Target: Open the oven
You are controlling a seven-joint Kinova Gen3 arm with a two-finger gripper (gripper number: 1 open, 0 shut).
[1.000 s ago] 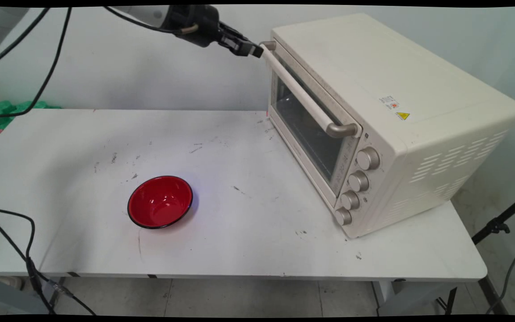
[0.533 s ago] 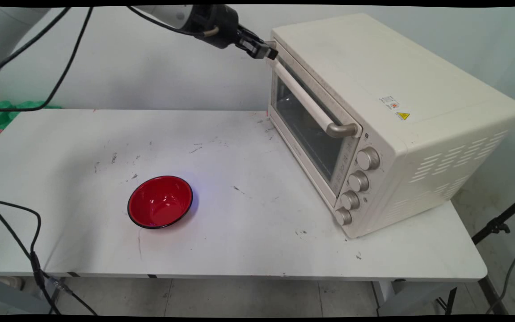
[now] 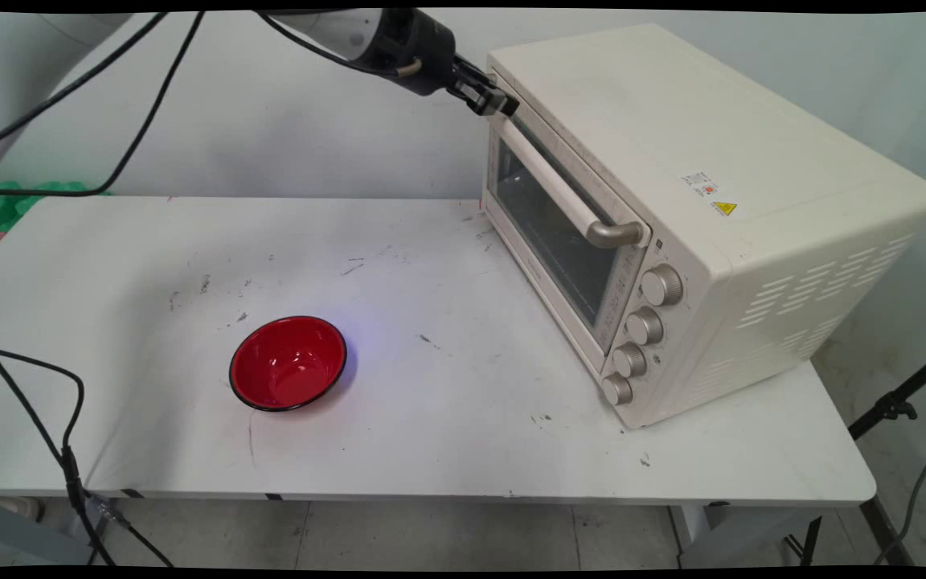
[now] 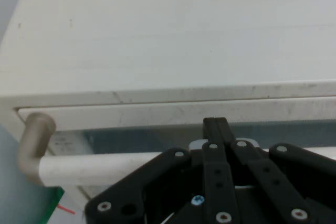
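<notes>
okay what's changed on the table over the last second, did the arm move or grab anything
The gripper moved right, from just off the far end of the oven's door handle to the top edge of the oven door, pressed against it above the handle. In the hand view its fingers look closed together, gripping nothing. The oven, its door shut, and the red bowl stayed put.
</notes>
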